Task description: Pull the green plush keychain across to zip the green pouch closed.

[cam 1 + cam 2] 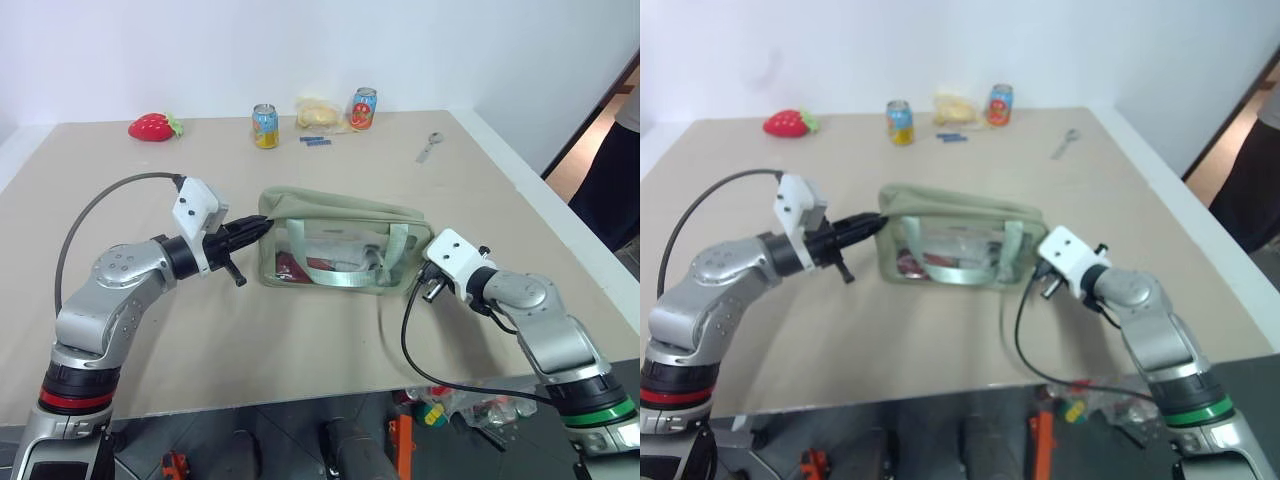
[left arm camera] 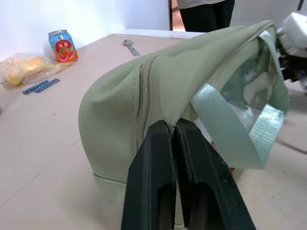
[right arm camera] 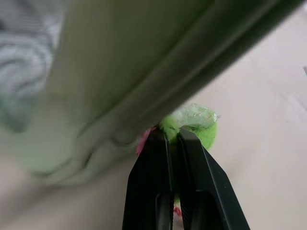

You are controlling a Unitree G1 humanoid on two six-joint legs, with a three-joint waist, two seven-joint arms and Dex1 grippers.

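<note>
Left tool (image 2: 173, 125) clenched on end of pale sage-green fabric zip pouch (image 1: 340, 222) on beige worktop (image 1: 300, 340); right tool (image 3: 172, 136) clenched on lime-green fuzzy plush keychain (image 3: 194, 124) at other end.

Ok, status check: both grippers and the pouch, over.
Left gripper shut on green pouch end. Right gripper shut on green plush keychain at opposite end. Nothing in the way.

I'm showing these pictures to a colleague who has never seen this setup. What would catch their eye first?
The green pouch in the middle of the table, pinched at both ends: the left gripper shut on its fabric end, the right gripper shut on the green plush keychain. Along the far edge stand two drink cans and a red strawberry toy.
</note>
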